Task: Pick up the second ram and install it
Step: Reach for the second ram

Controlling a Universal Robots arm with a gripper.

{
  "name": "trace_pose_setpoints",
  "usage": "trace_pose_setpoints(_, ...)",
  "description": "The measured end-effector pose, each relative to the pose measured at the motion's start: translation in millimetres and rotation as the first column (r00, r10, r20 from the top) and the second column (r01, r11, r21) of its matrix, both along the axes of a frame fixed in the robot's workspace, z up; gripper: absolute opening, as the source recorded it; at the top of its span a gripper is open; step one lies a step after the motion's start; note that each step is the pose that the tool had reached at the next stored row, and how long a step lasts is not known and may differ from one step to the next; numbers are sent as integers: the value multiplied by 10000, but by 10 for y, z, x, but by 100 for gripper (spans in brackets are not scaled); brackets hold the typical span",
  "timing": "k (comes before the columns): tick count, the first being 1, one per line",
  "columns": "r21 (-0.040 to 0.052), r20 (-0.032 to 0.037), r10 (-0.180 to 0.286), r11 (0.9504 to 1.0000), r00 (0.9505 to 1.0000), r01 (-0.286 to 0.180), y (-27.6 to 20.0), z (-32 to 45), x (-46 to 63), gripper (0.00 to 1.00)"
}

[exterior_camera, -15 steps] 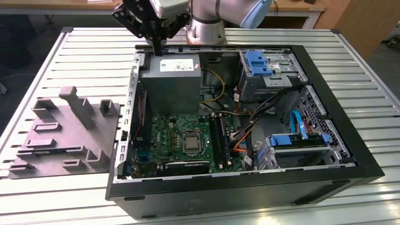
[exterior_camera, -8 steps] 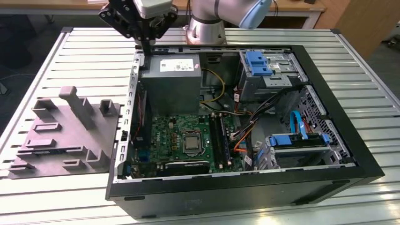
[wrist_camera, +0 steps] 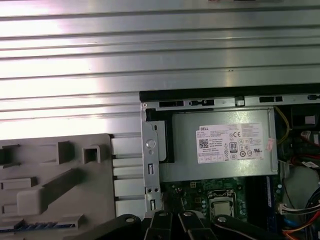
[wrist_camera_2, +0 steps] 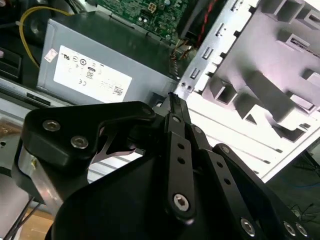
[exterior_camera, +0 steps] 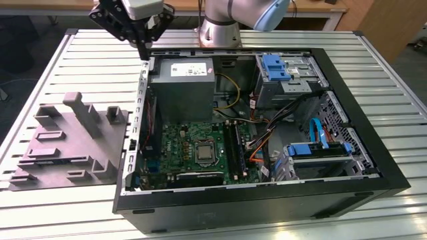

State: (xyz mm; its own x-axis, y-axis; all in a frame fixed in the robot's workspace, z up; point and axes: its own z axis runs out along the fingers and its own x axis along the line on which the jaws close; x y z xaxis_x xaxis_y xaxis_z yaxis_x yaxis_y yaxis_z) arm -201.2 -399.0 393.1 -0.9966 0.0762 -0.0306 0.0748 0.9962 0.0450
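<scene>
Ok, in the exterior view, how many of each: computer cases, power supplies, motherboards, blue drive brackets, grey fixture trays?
Computer case: 1
Power supply: 1
Motherboard: 1
Blue drive brackets: 2
Grey fixture tray: 1
Total: 6

My arm (exterior_camera: 223, 22): silver tubular joints, pale blue end cap. My gripper (wrist_camera_2: 172, 100): matte black linkage bars, silver socket screws.

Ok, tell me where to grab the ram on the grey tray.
Pinch the ram at mid-length across its flat faces, coming straight down from above. In the first wrist view it shows as a narrow blue strip seated in a slot of the tray, so its long upper edge looks most reachable.
</scene>
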Motion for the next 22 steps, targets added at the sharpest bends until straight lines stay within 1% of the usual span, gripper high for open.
trace_pose_setpoints(15,-1,77,1,10000,10000,-1,0,-2,-574,10)
trace_pose_setpoints(22,0,112,-1,10000,9999,1,0,-6,-872,10)
